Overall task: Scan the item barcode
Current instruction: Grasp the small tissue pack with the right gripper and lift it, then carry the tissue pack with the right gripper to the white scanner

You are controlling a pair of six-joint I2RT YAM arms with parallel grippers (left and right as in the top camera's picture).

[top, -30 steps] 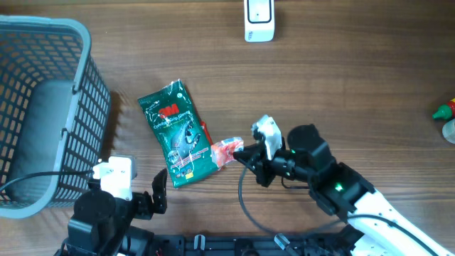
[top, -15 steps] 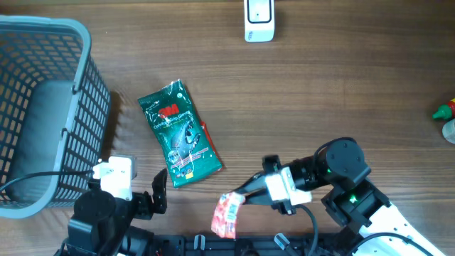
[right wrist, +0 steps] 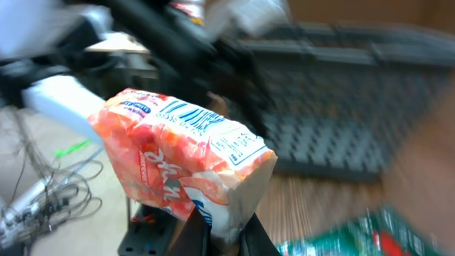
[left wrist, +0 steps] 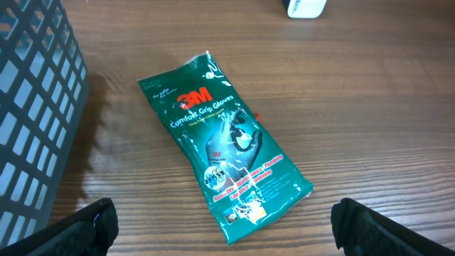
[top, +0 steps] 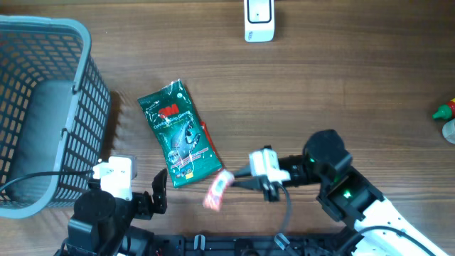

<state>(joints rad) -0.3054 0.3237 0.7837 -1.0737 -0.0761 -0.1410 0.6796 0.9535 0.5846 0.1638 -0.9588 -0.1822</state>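
Lift-and-present step. The red snack packet is pinched in the closed right gripper, near the green glove packet. The left gripper is spread wide, empty. Next, carriage toward the white scanner, barcode facing it, is required.

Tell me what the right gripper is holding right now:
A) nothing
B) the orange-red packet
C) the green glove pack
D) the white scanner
B: the right gripper is shut on the orange-red packet, with its fingers pinching the lower edge, while the green glove pack lies flat on the table, clear of both arms.
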